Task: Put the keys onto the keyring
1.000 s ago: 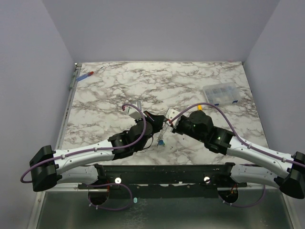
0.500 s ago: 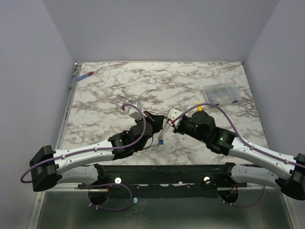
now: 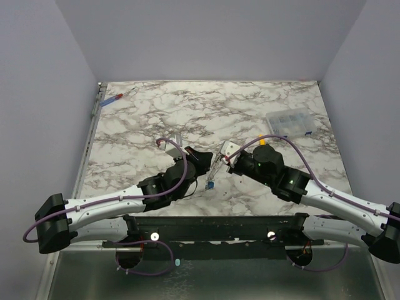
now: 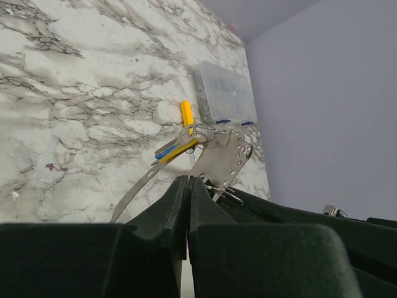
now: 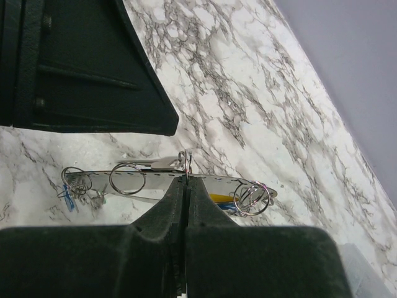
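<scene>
The keyring is a thin silver perforated band carrying several small split rings, and it hangs between the two grippers. My right gripper is shut on the band's edge, just under an upright split ring. Keys with yellow and blue caps hang behind the band, and a blue-capped key dangles below it. My left gripper sits just short of the band. Its jaws are parted by a thin slit with nothing visible between them. The yellow key shows just beyond its tips.
A clear compartment box stands at the right, with a yellow-handled screwdriver near it. A red-and-blue screwdriver lies at the far left corner. Both arms meet over the near middle of the marble table.
The left arm has drawn back a little to the left and its jaws have parted slightly. The right arm has stayed nearly in place, still shut on the keyring.
</scene>
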Action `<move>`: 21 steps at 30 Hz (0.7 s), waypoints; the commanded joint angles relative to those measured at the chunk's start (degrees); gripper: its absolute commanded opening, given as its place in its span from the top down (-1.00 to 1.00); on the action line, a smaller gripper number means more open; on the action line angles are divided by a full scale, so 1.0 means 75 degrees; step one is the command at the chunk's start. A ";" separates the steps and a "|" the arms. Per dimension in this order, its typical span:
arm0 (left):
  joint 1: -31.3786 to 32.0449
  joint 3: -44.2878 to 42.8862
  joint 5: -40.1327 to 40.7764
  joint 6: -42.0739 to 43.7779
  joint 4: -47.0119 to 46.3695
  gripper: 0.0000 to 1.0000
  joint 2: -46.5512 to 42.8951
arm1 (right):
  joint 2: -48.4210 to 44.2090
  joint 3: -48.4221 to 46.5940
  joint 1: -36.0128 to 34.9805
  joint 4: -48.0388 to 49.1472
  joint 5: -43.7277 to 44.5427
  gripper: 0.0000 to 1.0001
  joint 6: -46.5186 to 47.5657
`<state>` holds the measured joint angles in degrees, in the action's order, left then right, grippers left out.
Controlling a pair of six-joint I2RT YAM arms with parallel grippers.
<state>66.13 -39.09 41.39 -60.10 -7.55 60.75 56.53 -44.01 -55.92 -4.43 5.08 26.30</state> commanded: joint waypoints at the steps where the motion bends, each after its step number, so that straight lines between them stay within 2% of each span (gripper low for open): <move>1: 0.0042 0.0223 -0.0092 0.0274 0.0010 0.55 -0.0405 | -0.0210 -0.0336 -0.0009 0.0252 -0.0062 0.99 -0.0128; 9: 0.0044 0.0482 0.0028 0.1611 0.0004 0.11 -0.1513 | -0.0403 -0.0285 -0.0015 0.0164 -0.0222 0.99 -0.0196; 16: 0.0033 0.0761 -0.0045 0.3869 -0.0309 0.07 -0.2824 | -0.0610 -0.0261 -0.0009 -0.0002 -0.0401 0.99 -0.0276; 21: 0.0041 0.0849 -0.0624 0.5107 -0.0282 -0.17 -0.3167 | -0.0741 -0.0281 -0.0009 -0.0256 -0.0630 0.99 -0.0359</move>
<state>66.13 -33.54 40.80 -33.50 -9.30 38.28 52.53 -44.01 -55.92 -5.93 2.81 24.86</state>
